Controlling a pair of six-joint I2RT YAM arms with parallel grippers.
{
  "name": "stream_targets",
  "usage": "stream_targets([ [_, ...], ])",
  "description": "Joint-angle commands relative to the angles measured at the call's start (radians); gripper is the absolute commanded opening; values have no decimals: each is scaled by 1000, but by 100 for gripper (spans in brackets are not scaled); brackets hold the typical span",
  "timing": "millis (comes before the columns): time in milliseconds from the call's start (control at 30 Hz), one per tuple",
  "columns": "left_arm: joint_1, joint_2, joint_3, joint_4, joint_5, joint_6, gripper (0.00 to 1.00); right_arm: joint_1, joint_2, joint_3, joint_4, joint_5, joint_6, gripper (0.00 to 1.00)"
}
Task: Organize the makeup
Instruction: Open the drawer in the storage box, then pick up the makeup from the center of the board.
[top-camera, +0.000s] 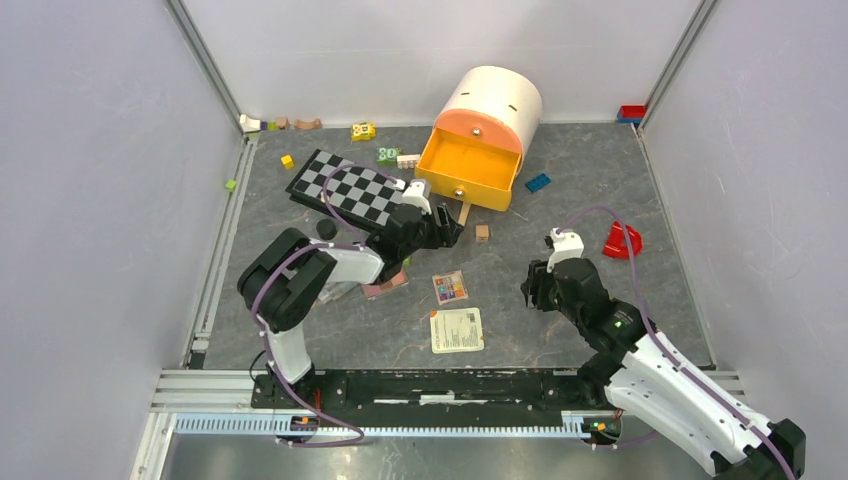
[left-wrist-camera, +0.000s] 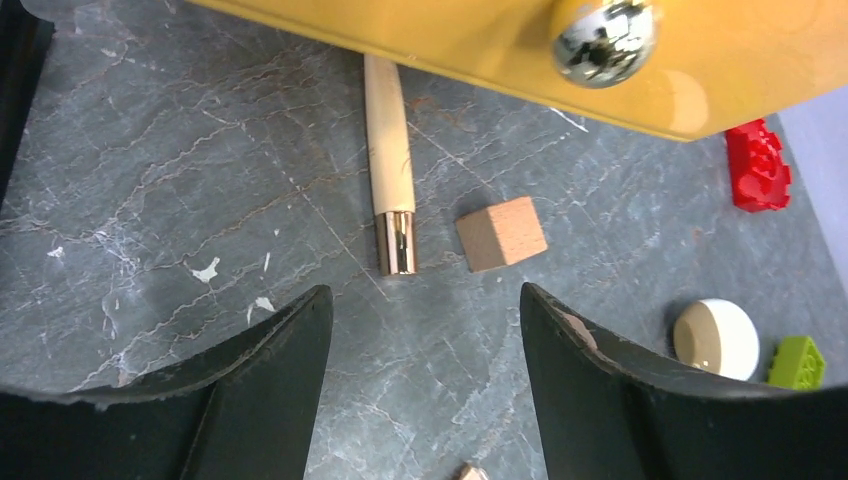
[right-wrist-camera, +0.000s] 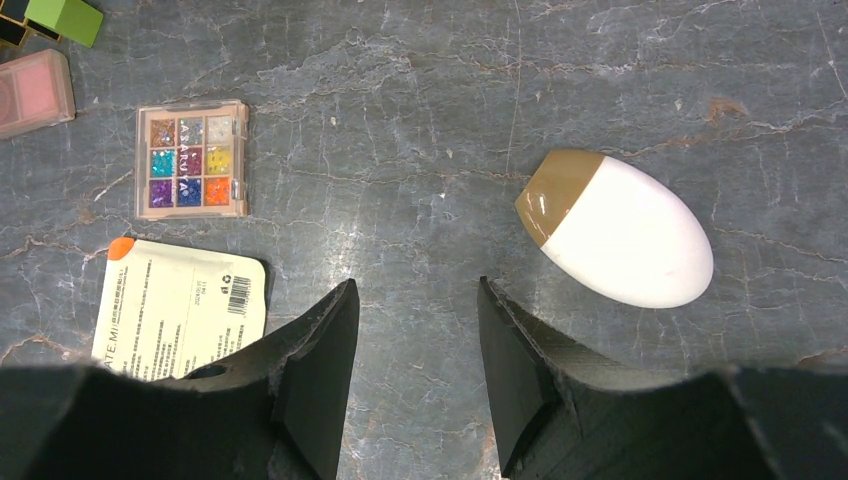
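the left tool (left-wrist-camera: 425, 295) hangs wide and empty over the counter (left-wrist-camera: 150, 200). the wooden brush (left-wrist-camera: 388, 150) lies just ahead of its tips, running straight away from them, its far end tucked under the yellow drawer (left-wrist-camera: 450, 40). the likely step is picking up this brush. to do it well, move forward, centre the gap on the metal collar at the near end, and close across the handle. keep clear of the wooden cube (left-wrist-camera: 502, 233) just beside it, and draw back before lifting. the right tool (right-wrist-camera: 417, 285) is half apart and empty, with the egg sponge (right-wrist-camera: 620, 230) ahead to one side and the palette (right-wrist-camera: 191, 160) ahead to the other.
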Motion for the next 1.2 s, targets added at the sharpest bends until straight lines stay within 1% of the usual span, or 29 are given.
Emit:
stream_targets([
  [0,-15,57,19,142,-82,43,74,2,-10,-2,18,7,3,54],
  [200,-34,128,62,165,-111,34,71,4,-13,-3,17,10,1,54],
  [400,-44,178,114,132,-155,43,68,3,-19,-1,9,14,-1,54],
  [633,-49,217,171,48,-205,54,65,3,-26,-2,3,18,-2,54],
  [767,-56,228,183,15,-225,62,64,4,-28,-3,2,19,-2,54],
  [1167,-84,279,206,0,-248,75,63,3,-27,4,-2,21,-3,54],
])
